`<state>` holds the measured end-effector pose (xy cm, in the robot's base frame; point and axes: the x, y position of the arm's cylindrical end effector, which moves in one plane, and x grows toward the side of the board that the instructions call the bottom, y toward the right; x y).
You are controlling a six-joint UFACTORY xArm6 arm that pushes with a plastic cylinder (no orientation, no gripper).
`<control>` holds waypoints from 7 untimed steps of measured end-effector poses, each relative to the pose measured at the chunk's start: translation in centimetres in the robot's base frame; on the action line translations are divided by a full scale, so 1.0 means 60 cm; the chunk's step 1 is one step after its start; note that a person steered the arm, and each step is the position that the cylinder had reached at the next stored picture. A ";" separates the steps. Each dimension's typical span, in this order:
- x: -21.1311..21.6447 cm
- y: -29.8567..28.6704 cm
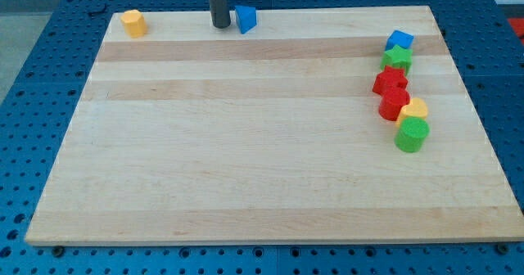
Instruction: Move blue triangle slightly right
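— Where does the blue triangle [246,19] sit?

— At the view's top edge of the wooden counter [246,160], left of centre, with my tip [220,24] just beside it on the view's left; whether they touch cannot be told.

— And the fingers?

— The rod carries no fingers, so it grasps nothing.

— Other blocks?

— A yellow block [133,22] at top left. At the right, a touching column: blue block [400,39], green star [397,58], two red blocks [390,83] [394,103], yellow block [414,109], green cylinder [412,134]. No writing is legible.
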<state>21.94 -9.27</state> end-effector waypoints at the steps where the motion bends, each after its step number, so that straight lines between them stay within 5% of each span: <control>1: -0.011 0.009; 4: -0.028 0.090; 7: -0.045 0.043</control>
